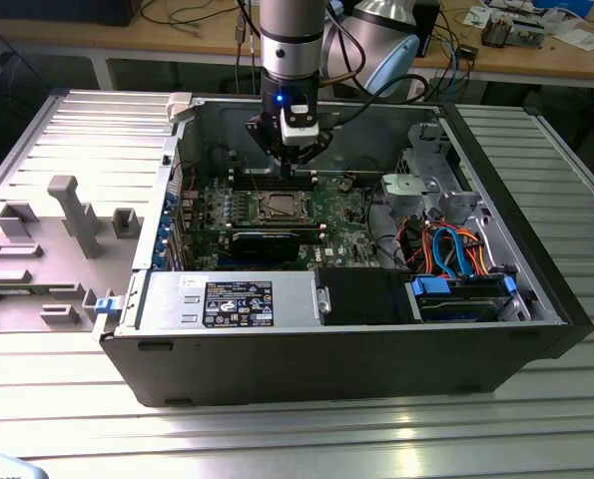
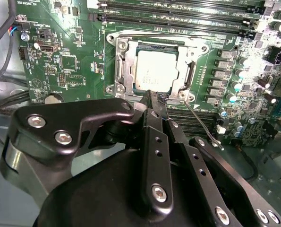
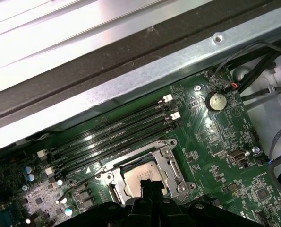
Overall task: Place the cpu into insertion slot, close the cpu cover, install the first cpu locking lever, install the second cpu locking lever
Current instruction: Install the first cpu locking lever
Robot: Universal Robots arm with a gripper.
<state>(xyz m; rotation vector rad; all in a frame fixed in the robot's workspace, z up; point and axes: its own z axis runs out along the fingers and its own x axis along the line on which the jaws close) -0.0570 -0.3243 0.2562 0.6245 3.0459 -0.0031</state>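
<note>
Gripper [image 2: 150,97] pinched narrow, nothing held, tips at edge of cpu cover [image 2: 123,64]. cpu cover lies flat over cpu [image 2: 155,71], seated in insertion slot [image 2: 113,88] on green motherboard [image 2: 74,71]. One wire lever [image 2: 202,124] sticks out loose from slot corner. Other lever [image 2: 154,34] lies along slot edge near memory slots [image 2: 178,19]. Open computer case [image 1: 277,369] on tabletop [image 1: 277,439].

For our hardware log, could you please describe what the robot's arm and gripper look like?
The arm is a silver-grey cylinder with a dark band and a small blue light, black cables looping beside it. The gripper is matte black, with linked bars held by silver screws.
</note>
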